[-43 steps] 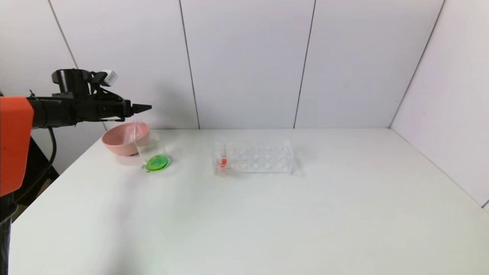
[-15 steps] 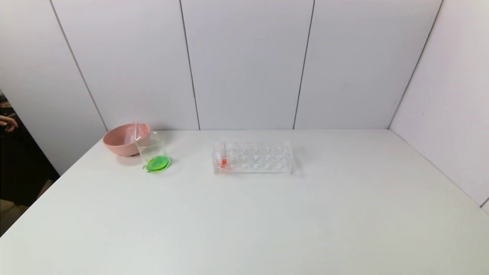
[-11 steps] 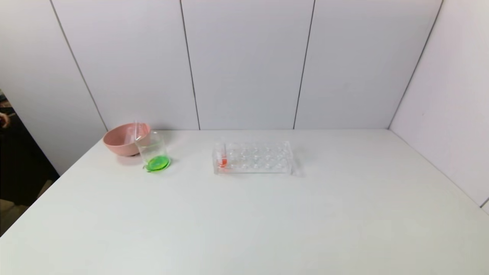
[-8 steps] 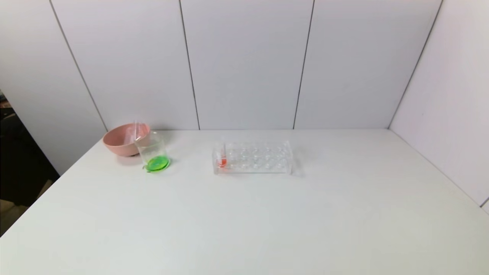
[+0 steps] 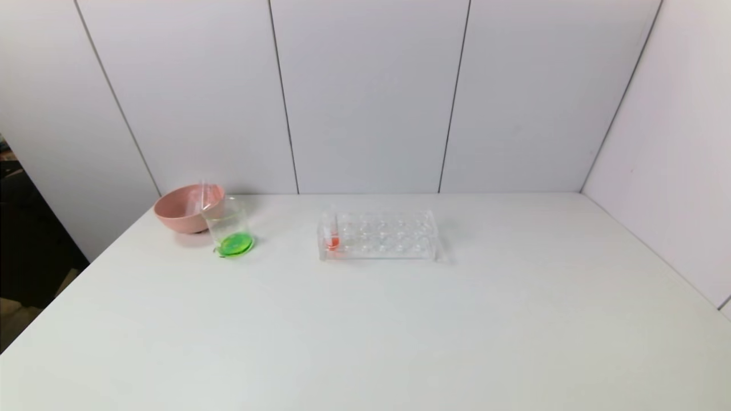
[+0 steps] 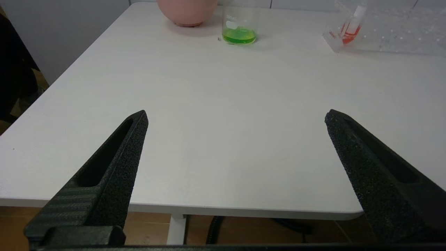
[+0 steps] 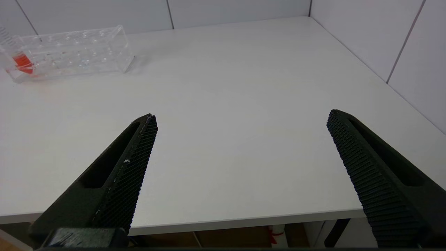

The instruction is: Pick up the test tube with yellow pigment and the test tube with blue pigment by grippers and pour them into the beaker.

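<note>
Two tools and four objects appear across three views. The desk (image 5: 400,331), a white surface, fills the lower half of the head view and meets grey wall panels at mid-frame. The left tool (image 6: 237,116) is seen only in its wrist view, its two black fingers (image 6: 115,164) spread wide and released, holding nothing, poised above the near desk edge at the bottom of that frame. The right tool (image 7: 242,116) is likewise released in its wrist view, fingers (image 7: 125,164) splayed wide, empty, over the near edge. Neither tool shows in the head view. The rack (image 5: 378,236), clear plastic, lies at centre of the head view, slightly left of the middle; it appears at upper right of the left wrist frame (image 6: 383,31) and upper left of the right wrist frame (image 7: 69,52). The bowl (image 5: 181,210), pink, sits at left of the head view near the wall, with a clear tube (image 5: 204,197) leaning at its rim. The beaker (image 5: 229,227) stands upright just beside the bowl, towards the rack, holding green liquid at its base (image 6: 239,29). A red tube (image 5: 332,235) stands in the rack's left end. No tube with yellow or blue pigment can be made out.
</note>
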`<action>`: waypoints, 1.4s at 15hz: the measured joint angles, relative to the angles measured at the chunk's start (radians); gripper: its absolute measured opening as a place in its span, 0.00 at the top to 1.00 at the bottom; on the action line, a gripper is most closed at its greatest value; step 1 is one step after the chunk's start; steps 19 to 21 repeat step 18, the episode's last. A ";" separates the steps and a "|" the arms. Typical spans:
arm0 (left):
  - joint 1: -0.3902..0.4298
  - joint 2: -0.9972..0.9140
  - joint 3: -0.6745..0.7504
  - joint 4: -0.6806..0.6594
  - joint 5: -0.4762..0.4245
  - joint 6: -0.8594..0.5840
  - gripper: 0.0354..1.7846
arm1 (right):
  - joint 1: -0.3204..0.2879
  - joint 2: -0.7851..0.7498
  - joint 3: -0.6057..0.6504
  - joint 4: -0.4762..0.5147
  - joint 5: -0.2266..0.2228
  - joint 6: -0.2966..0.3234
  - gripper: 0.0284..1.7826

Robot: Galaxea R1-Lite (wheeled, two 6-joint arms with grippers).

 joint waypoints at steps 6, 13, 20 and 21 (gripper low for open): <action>-0.001 -0.001 0.003 -0.007 0.004 -0.007 0.00 | 0.000 0.000 0.000 0.000 0.000 0.000 0.00; -0.002 0.000 0.003 -0.007 0.004 -0.007 0.00 | 0.000 0.000 0.000 0.000 0.000 -0.001 0.00; -0.002 0.000 0.003 -0.007 0.003 -0.007 0.00 | 0.000 0.000 0.000 -0.001 0.000 0.003 0.00; -0.002 0.000 0.003 -0.007 0.003 -0.007 0.00 | 0.000 0.000 0.000 -0.001 0.000 0.003 0.00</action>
